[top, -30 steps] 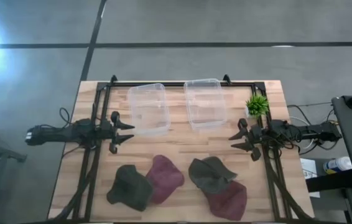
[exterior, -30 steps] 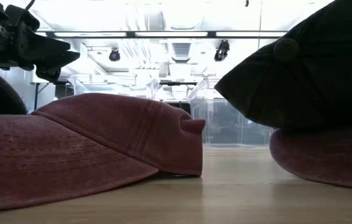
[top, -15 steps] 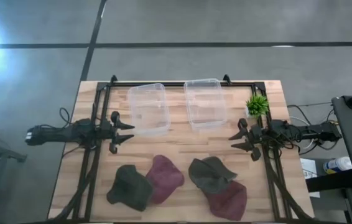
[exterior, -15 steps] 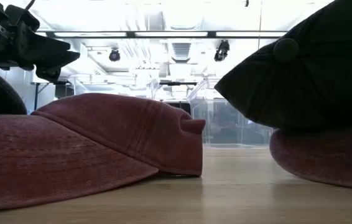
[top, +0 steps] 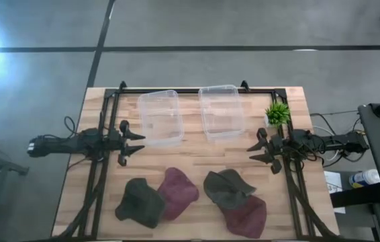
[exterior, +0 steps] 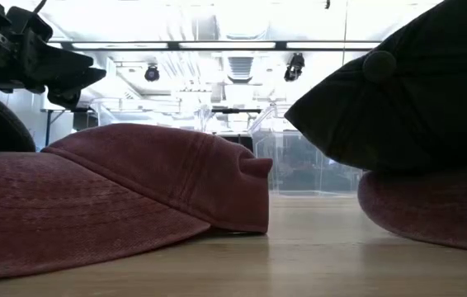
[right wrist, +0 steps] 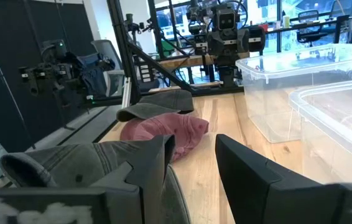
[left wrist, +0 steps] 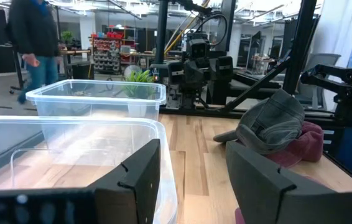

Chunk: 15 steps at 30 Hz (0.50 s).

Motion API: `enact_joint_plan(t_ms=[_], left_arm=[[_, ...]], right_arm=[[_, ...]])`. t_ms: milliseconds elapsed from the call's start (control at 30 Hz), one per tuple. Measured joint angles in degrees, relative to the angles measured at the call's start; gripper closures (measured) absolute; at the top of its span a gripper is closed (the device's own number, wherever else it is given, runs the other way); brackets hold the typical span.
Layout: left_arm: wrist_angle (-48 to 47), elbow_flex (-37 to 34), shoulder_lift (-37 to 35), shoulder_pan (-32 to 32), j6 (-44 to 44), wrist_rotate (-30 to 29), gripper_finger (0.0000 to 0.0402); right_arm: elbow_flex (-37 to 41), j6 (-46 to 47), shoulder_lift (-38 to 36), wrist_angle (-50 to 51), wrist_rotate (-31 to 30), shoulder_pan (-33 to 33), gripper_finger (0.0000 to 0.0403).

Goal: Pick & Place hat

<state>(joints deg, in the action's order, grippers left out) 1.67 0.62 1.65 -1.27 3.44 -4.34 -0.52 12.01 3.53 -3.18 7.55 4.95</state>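
Several caps lie near the table's near edge. A dark cap [top: 141, 202] overlaps a maroon cap [top: 178, 192] on the left. A grey-green cap [top: 227, 187] rests on top of a second maroon cap [top: 247, 214] on the right. My left gripper [top: 136, 144] hovers open at the table's left side, beside the left clear bin [top: 160, 117]. My right gripper [top: 256, 152] hovers open at the right side, near the right clear bin [top: 221, 111]. In the left wrist view the grey-green cap [left wrist: 269, 127] shows ahead, past the open fingers.
Two clear plastic bins stand side by side at the far half of the table. A small green plant [top: 277, 112] sits by the right arm. A black frame [top: 103, 175] runs along the table's sides. A person [left wrist: 36, 43] walks in the room behind.
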Motion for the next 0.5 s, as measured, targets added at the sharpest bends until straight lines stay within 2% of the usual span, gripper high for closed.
enact_joint_plan(t_ms=[167,367,433,500], left_arm=[[0.00,0.00,0.01,0.00,0.00,0.01,0.0225],[-0.02,0.00,0.00,0.01,0.00,0.00,0.0225],[-0.02,-0.01,0.01,0.00,0.00,0.00,0.0225],[-0.01,-0.01,0.02,0.00,0.00,0.00,0.0225]], right_arm=[[-0.01,1.33,0.00,-0.02,0.05,0.02,0.0264],[-0.01,28.72,0.00,-0.09,1.39,0.00,0.0264],[0.01,33.43,0.00,-0.41,1.23,0.00,0.0264],[0.01,34.22,0.00,-0.57,-1.65,0.02,0.0264]])
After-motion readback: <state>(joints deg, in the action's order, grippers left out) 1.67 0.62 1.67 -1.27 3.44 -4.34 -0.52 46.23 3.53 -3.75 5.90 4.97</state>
